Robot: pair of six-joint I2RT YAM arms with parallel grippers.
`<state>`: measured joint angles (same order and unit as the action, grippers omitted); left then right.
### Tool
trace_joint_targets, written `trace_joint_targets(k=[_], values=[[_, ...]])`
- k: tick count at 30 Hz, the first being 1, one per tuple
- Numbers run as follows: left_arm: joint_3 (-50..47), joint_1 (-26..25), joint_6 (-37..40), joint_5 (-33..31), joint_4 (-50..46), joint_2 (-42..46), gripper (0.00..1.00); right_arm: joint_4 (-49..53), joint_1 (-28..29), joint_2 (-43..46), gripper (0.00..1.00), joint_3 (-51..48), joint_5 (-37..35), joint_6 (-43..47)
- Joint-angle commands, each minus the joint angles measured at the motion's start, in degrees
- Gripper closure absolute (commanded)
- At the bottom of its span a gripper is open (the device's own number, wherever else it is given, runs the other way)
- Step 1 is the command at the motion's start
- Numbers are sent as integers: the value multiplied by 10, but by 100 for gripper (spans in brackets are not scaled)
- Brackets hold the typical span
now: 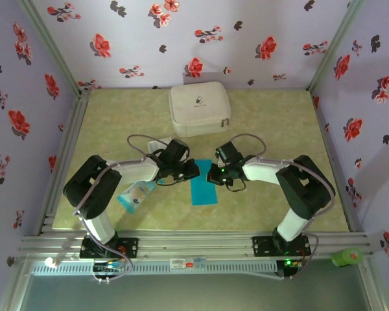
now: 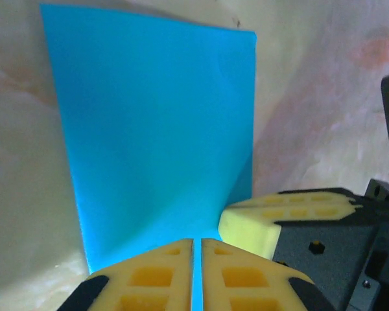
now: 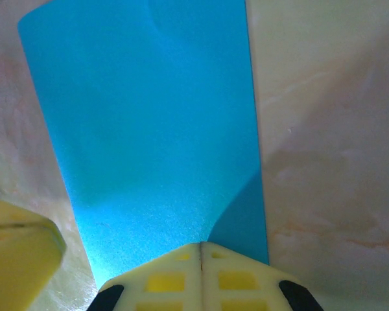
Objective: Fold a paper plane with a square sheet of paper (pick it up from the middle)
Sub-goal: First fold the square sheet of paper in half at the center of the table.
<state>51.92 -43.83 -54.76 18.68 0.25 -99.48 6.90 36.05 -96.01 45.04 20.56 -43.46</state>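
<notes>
The square sheet of paper [image 1: 201,188] is bright blue and lies on the table as a long narrow strip, apparently folded in half. Both grippers meet at its far end. My left gripper [image 1: 196,170] comes in from the left. In the left wrist view its yellow jaws [image 2: 198,241] stand a narrow slit apart, with blue paper [image 2: 155,129] showing through the gap. My right gripper [image 1: 211,173] [image 3: 201,244] is shut, its tips resting on the sheet inside its edges, the paper flat beneath them. Each wrist view shows the other gripper's yellow finger [image 2: 272,217] [image 3: 16,246] close beside.
A white zipped case [image 1: 199,110] sits at the back centre of the table. A pale blue-and-white plastic packet [image 1: 136,194] lies beside the left arm. A green object [image 1: 347,257] rests on the frame rail at front right. Floral walls close in three sides.
</notes>
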Motion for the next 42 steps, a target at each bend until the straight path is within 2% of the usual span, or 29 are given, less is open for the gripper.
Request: trace_joint_targets(k=[1, 12, 18, 23, 28, 38, 42], values=[[-19, -2, -8, 17, 33, -16, 88, 77, 2, -20, 100, -27, -40, 4], [-70, -5, 11, 0, 27, -30, 88, 84, 2, -17, 100, -30, -49, 2], [-58, -6, 25, -1, -3, 16, 85, 83, 2, -11, 100, -33, -54, -2], [-53, -14, 8, 6, -16, 52, 85, 82, 2, -14, 100, -32, -57, -4], [-79, -34, -31, 55, 50, 52, 87, 84, 2, -11, 100, -32, -61, -5], [-175, -67, -81, 71, 136, 29, 89, 84, 2, -10, 100, -37, -68, -9], [-210, -67, -75, 59, 119, 57, 88, 88, 2, -10, 100, -36, -73, -10]])
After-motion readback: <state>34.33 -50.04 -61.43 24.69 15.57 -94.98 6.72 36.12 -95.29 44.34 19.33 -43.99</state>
